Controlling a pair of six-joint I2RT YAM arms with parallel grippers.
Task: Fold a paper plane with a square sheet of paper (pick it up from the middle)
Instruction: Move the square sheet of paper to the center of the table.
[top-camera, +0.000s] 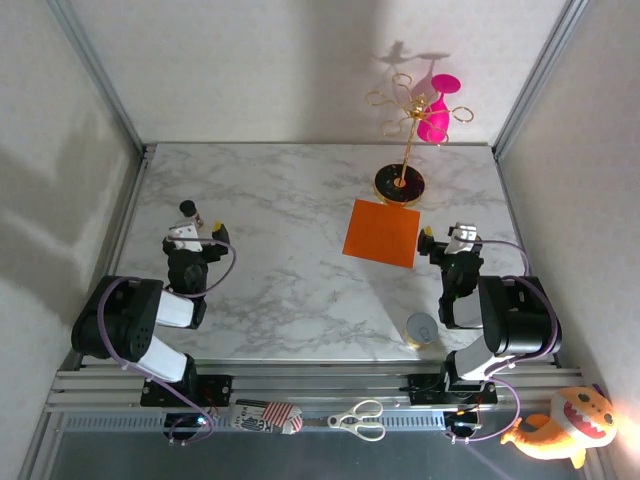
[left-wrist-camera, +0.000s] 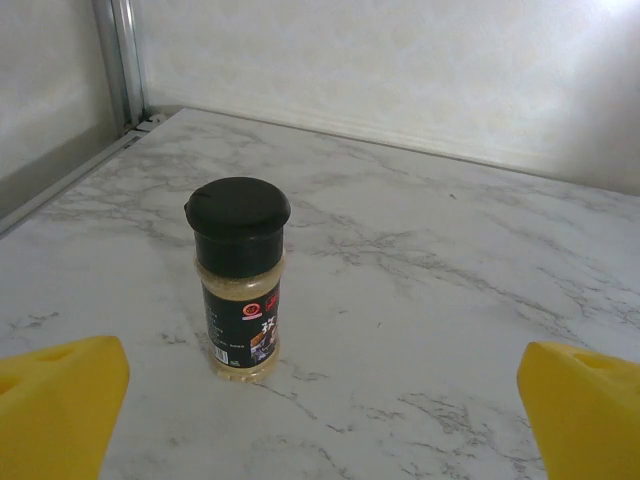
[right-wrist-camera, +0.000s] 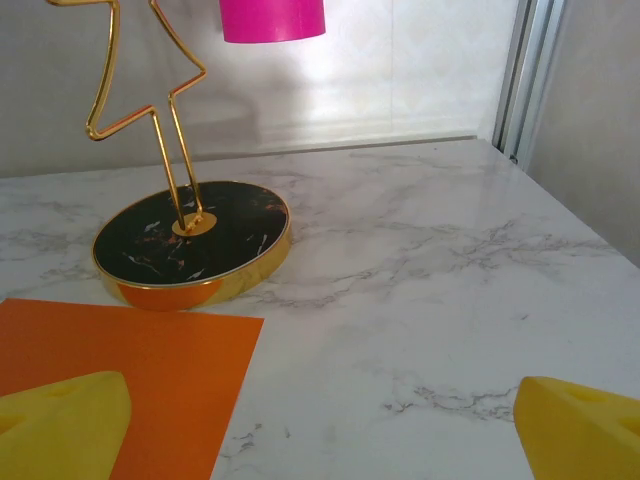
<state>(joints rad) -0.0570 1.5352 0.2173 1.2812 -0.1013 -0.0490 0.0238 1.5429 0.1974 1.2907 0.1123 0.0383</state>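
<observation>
Both left gripper (left-wrist-camera: 320, 405) and right gripper (right-wrist-camera: 320, 425) gape empty, open marble between them. Walls (top-camera: 250, 70) hug the table's (top-camera: 290, 190) edges; the square sheet of paper (top-camera: 381, 232) lies flat right of centre, beside the gold stand (top-camera: 400, 182).

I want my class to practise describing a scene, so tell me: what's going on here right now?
Nothing is being handled yet. The left gripper and the right gripper are both open and empty. The square sheet of paper lies flat and unfolded on the table, beside the gold stand and ahead of the right gripper. A spice jar stands before the left gripper.
</observation>
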